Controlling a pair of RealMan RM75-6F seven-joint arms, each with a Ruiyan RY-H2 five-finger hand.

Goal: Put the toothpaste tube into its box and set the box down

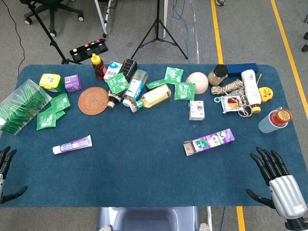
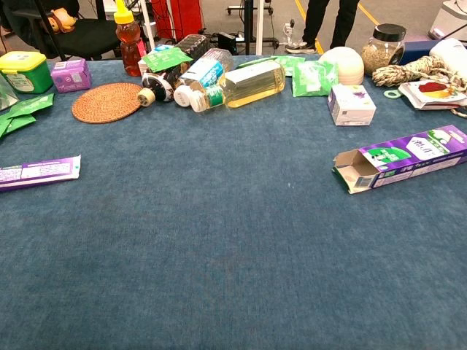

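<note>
The toothpaste tube point(image 1: 72, 144) point(image 2: 38, 173), white and purple, lies flat on the blue table at the left. Its purple and green box point(image 1: 209, 141) point(image 2: 406, 158) lies on its side right of centre, with the open flap end facing left. My left hand point(image 1: 6, 169) shows only at the lower left edge of the head view, fingers spread, holding nothing. My right hand point(image 1: 275, 179) is held up at the lower right near the table's front edge, fingers apart and empty. Neither hand appears in the chest view.
A clutter runs along the far side: woven coaster point(image 1: 94, 100), honey bottle point(image 1: 98, 66), yellow liquid bottle point(image 1: 155, 96), green sachets point(image 1: 52, 111), small white box point(image 1: 196, 109), rope coil point(image 1: 228, 88), jar point(image 1: 219, 74). A red-lidded cup point(image 1: 275, 120) stands at the right edge.
</note>
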